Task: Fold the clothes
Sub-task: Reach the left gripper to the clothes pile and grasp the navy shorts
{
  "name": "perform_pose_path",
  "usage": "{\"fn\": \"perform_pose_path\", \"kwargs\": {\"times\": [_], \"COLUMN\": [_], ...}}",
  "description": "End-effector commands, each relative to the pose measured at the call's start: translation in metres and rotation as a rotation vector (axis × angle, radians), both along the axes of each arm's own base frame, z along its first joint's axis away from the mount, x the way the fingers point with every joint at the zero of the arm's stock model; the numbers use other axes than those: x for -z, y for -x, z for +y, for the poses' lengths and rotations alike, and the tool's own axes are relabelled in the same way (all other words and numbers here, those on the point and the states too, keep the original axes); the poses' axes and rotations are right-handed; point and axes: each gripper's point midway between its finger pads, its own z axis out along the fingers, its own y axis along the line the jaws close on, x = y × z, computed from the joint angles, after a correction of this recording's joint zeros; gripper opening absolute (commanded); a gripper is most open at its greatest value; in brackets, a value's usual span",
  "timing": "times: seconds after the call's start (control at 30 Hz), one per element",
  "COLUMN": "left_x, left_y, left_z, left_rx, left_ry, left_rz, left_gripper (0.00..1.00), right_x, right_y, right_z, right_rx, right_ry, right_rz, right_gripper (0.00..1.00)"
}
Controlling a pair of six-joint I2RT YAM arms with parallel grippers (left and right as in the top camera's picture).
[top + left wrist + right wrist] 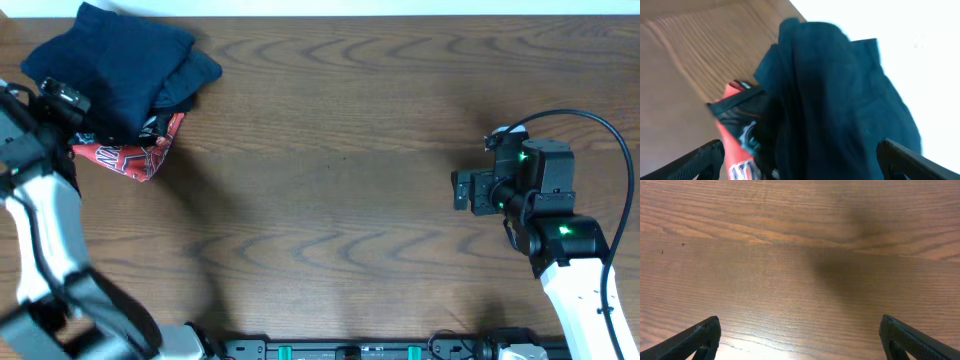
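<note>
Three views in turn. Overhead: showing the clothes (115, 60) heaped at the far-left corner of the desk (330, 150), navy over red-and-black, with the left pincer (58, 98) beside the heap and the right pincer (462, 190) well apart. Left wrist: framing that soft, light, limp cloth between widely parted fingers (702, 157), clamping nothing, contact unclear; judging a free navy edge the safest hold, layers likely slipping. Right wrist: hovering over desk wood, pincer gaping, holding nothing.

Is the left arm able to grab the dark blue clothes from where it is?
Probably yes. The left gripper has its jaws open wide, with nothing clamped in between, though how high it is above the dark blue clothes, or whether it touches them, is unclear. The red-and-black garment peeks out underneath, so it might get caught too.
</note>
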Motion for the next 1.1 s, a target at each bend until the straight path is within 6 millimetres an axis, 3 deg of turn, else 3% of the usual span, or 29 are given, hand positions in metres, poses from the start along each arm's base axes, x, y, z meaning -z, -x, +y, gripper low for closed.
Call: {"fn": "perform_pose_path", "kwargs": {"times": [0.0, 0.23, 0.27, 0.37, 0.4, 0.47, 0.5, 0.57, 0.67, 0.83, 0.9, 0.97, 1.07], "left_x": [-0.002, 0.028, 0.029, 0.025, 0.023, 0.020, 0.020, 0.020, 0.002, -0.070, -0.104, -0.126, -0.136], "left_y": [-0.031, -0.065, -0.070, -0.078, -0.080, -0.084, -0.086, -0.088, -0.094, -0.091, -0.082, -0.070, -0.048], "left_z": [0.001, 0.013, 0.009, 0.002, 0.000, -0.005, -0.008, -0.014, -0.036, -0.093, -0.130, -0.168, -0.233], "left_rx": [0.052, 0.081, 0.108, 0.151, 0.157, 0.170, 0.177, 0.185, 0.276, 0.494, 0.630, 0.762, 0.942], "left_ry": [0.054, 0.082, 0.089, 0.093, 0.087, 0.079, 0.080, 0.094, 0.152, 0.207, 0.204, 0.226, 0.316], "left_rz": [-0.058, -0.045, -0.061, -0.094, -0.102, -0.114, -0.114, -0.117, -0.181, -0.341, -0.395, -0.422, -0.385], "left_gripper": [0.98, 1.00, 0.95, 0.74, 0.62, 0.26, 0.15, 0.06, 0.06, 0.06, 0.06, 0.06, 0.06], "right_x": [-0.011, -0.008, -0.008, -0.008, -0.009, -0.009, -0.009, -0.009, -0.008, -0.010, -0.011, -0.011, -0.011], "right_y": [-0.004, -0.001, -0.001, -0.001, -0.001, -0.001, -0.001, -0.001, -0.001, -0.003, -0.004, -0.005, -0.005], "right_z": [-0.002, -0.002, -0.002, -0.002, -0.002, -0.002, -0.002, -0.003, -0.003, -0.004, -0.004, -0.004, -0.004], "right_rx": [0.003, 0.006, 0.006, 0.008, 0.010, 0.015, 0.015, 0.015, 0.015, 0.021, 0.023, 0.023, 0.023], "right_ry": [0.011, 0.009, 0.009, 0.008, 0.006, 0.002, 0.002, 0.003, 0.003, 0.009, 0.011, 0.010, 0.010], "right_rz": [-0.025, -0.010, -0.011, -0.010, -0.011, -0.010, -0.010, -0.010, -0.009, -0.019, -0.026, -0.028, -0.029], "right_gripper": [0.99, 0.99, 0.99, 0.99, 0.99, 0.99, 0.99, 0.99, 0.99, 0.99, 0.99, 0.99, 0.99]}}
